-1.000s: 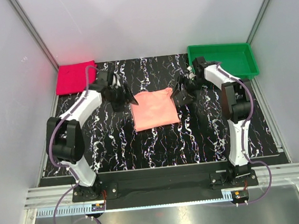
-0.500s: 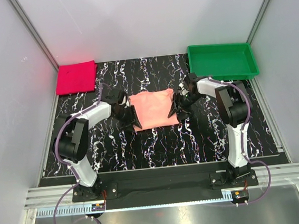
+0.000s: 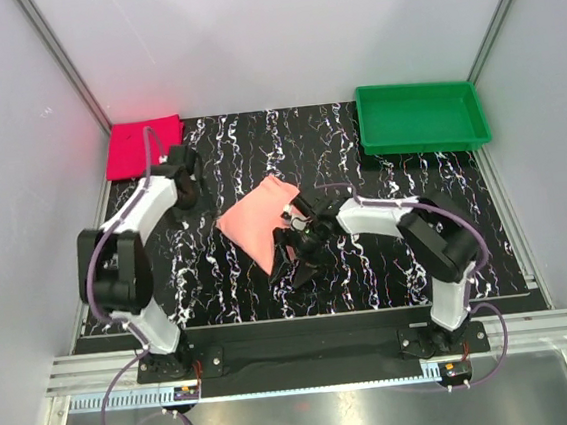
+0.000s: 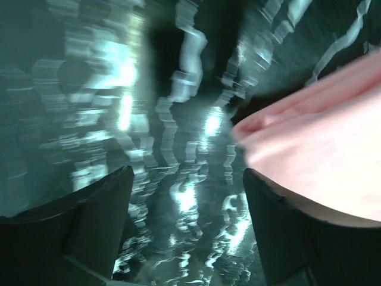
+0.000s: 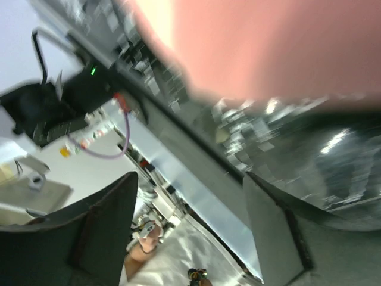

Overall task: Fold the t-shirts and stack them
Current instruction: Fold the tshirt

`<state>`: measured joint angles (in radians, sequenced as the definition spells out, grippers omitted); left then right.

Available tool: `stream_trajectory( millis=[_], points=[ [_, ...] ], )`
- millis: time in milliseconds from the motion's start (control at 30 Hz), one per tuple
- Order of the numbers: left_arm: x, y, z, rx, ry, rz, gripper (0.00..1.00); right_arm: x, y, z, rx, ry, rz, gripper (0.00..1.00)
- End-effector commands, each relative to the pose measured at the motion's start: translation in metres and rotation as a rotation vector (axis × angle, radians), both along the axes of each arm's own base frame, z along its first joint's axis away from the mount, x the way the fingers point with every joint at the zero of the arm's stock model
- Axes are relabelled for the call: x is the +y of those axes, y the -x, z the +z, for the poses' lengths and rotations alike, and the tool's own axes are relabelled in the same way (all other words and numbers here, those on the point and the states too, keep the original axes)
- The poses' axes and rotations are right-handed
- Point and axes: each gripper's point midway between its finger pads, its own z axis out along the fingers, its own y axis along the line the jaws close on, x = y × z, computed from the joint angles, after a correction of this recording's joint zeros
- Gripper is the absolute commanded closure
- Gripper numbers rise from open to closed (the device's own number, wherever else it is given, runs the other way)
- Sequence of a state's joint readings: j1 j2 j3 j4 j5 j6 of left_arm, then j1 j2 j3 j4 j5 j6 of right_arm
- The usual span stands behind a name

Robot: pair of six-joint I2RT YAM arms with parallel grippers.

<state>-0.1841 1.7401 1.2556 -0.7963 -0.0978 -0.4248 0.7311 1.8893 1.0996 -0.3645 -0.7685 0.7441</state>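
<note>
A folded salmon t-shirt [image 3: 257,221] lies skewed on the black marbled table [image 3: 388,253]. A folded crimson t-shirt [image 3: 143,147] lies at the far left corner. My left gripper [image 3: 187,189] is open and empty, left of the salmon shirt and apart from it. In the left wrist view the gripper [image 4: 187,179] has bare table between its fingers, with the shirt's edge [image 4: 321,155] at the right. My right gripper [image 3: 297,243] is open at the shirt's near right edge. In the blurred right wrist view the gripper [image 5: 190,179] holds nothing and the shirt [image 5: 256,47] lies beyond the fingertips.
A green tray [image 3: 421,117] stands at the far right corner. Grey walls close in the left, back and right. The table's front edge and a metal rail [image 3: 307,356] run by the arm bases.
The salmon shirt has turned and slid left and nearer. My left gripper pulled back left, off the shirt. My right gripper swung left and nearer along the shirt's edge.
</note>
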Motion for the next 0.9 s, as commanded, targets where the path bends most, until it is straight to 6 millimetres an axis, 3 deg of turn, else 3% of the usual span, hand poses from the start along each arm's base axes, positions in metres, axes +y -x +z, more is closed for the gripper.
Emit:
stream_trajectory(
  millis=[0, 33, 100, 167, 200, 233, 300, 367, 400, 433, 533, 633, 800, 867],
  points=[
    [0.025, 0.002, 0.076, -0.164, -0.106, 0.04, 0.19, -0.004, -0.021, 0.055, -0.16, -0.038, -0.017, 0.18],
    [0.008, 0.008, 0.079, -0.163, -0.022, 0.013, 0.22, -0.013, -0.024, 0.066, -0.204, -0.022, -0.019, 0.17],
    [-0.014, 0.018, 0.093, -0.202, 0.077, -0.018, 0.26, -0.045, -0.04, 0.068, -0.26, 0.065, -0.051, 0.12],
    [-0.044, 0.032, 0.093, -0.201, 0.149, -0.075, 0.34, -0.068, -0.052, 0.073, -0.293, 0.078, -0.094, 0.11],
    [-0.063, 0.04, 0.099, -0.227, 0.18, -0.124, 0.35, -0.089, -0.073, 0.073, -0.292, 0.085, -0.172, 0.11],
    [-0.076, 0.049, 0.093, -0.212, 0.212, -0.151, 0.36, -0.098, -0.082, 0.069, -0.285, 0.089, -0.205, 0.11],
    [-0.108, 0.058, 0.093, -0.227, 0.304, -0.185, 0.37, -0.114, -0.104, 0.056, -0.268, 0.1, -0.247, 0.18],
    [-0.127, 0.065, 0.089, -0.221, 0.377, -0.166, 0.37, -0.122, -0.131, 0.053, -0.296, 0.098, -0.26, 0.25],
    [-0.14, 0.073, 0.089, -0.205, 0.414, -0.191, 0.38, -0.124, -0.139, 0.037, -0.268, 0.12, -0.253, 0.37],
    [-0.146, 0.076, 0.087, -0.195, 0.426, -0.194, 0.38, -0.124, -0.155, 0.041, -0.29, 0.119, -0.26, 0.42],
    [-0.166, 0.086, 0.09, -0.183, 0.429, -0.244, 0.39, -0.124, -0.179, 0.025, -0.285, 0.136, -0.269, 0.58],
    [-0.173, 0.095, 0.092, -0.169, 0.397, -0.281, 0.42, -0.126, -0.192, 0.006, -0.258, 0.16, -0.278, 0.68],
    [-0.172, 0.102, 0.097, -0.182, 0.383, -0.29, 0.44, -0.128, -0.193, -0.023, -0.225, 0.193, -0.277, 0.79],
    [-0.169, 0.103, 0.097, -0.184, 0.362, -0.299, 0.44, -0.127, -0.184, -0.032, -0.195, 0.18, -0.282, 0.8]
  ],
)
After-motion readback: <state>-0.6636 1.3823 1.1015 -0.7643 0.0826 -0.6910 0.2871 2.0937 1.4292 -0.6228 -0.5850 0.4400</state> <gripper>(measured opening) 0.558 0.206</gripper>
